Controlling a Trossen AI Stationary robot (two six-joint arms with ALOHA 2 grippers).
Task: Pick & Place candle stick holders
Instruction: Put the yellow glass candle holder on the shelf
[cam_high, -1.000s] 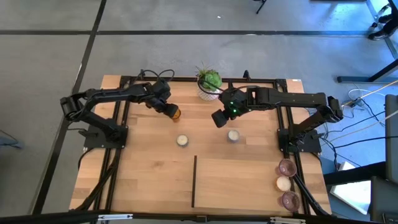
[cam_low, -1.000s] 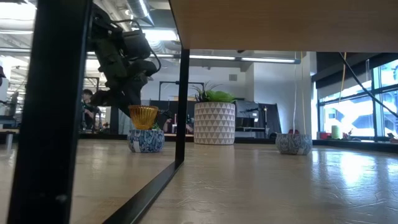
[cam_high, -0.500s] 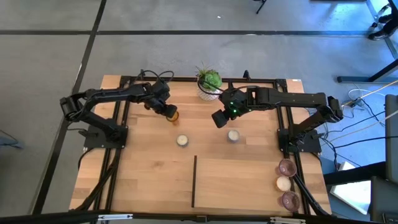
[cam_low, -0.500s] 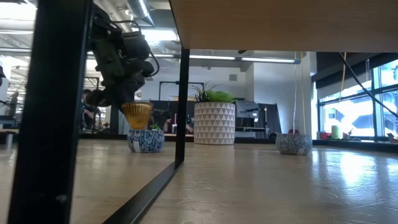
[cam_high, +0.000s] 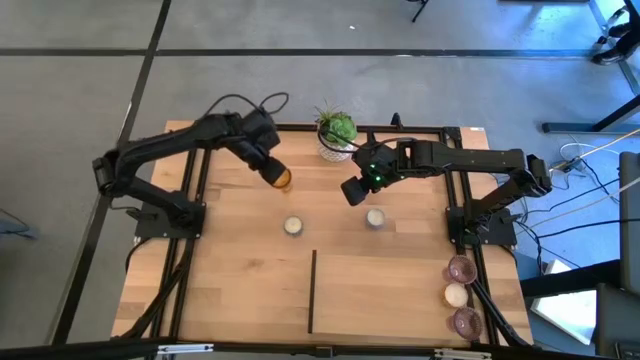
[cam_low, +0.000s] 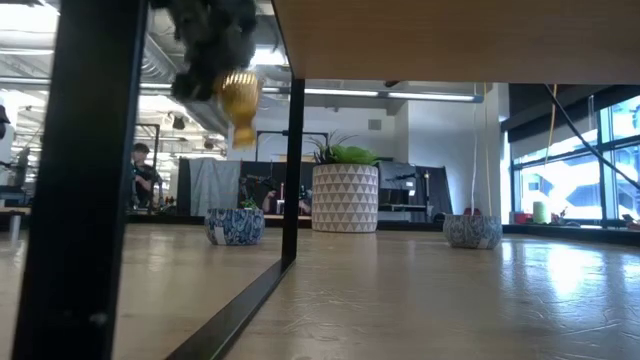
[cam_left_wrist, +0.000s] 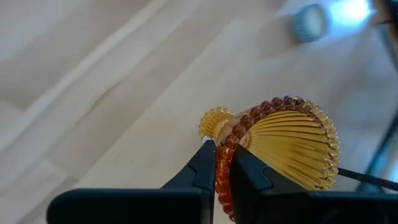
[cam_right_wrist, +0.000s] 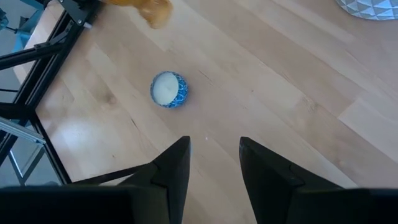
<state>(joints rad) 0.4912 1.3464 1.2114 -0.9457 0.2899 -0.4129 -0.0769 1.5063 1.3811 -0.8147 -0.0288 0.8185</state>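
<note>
The amber glass candle stick holder (cam_high: 279, 178) hangs high above the table's far left part (cam_low: 240, 95), with my left gripper (cam_high: 270, 168) shut on it. My right gripper (cam_high: 352, 192) hovers open above the table's middle, nothing between its fingers (cam_right_wrist: 214, 165). Two cream-filled, blue-patterned holders (cam_high: 293, 226) (cam_high: 375, 218) stand on their bases on the wood. One of them shows in the right wrist view (cam_right_wrist: 168, 88). Three more holders (cam_high: 461, 268) (cam_high: 456, 294) (cam_high: 466, 320) stand in a row at the near right edge. My left gripper pinches the amber holder's beaded rim (cam_left_wrist: 222, 163) between its two fingers, one on each side of the cup wall. The fingers slant down from above. The holder is lifted clear of the table and hangs tilted below them, its small foot (cam_left_wrist: 215, 122) free.
A white patterned pot with a green plant (cam_high: 336, 135) stands at the far middle edge. A thin black strip (cam_high: 313, 290) runs across the wood toward the near edge. Black frame rails (cam_high: 196, 200) run along both sides. Bare wood lies at the near left.
My left gripper has gone up with the amber holder. The holder stood at table height a second ago and now hangs well clear of the wood, tilted. My right gripper has kept still.
</note>
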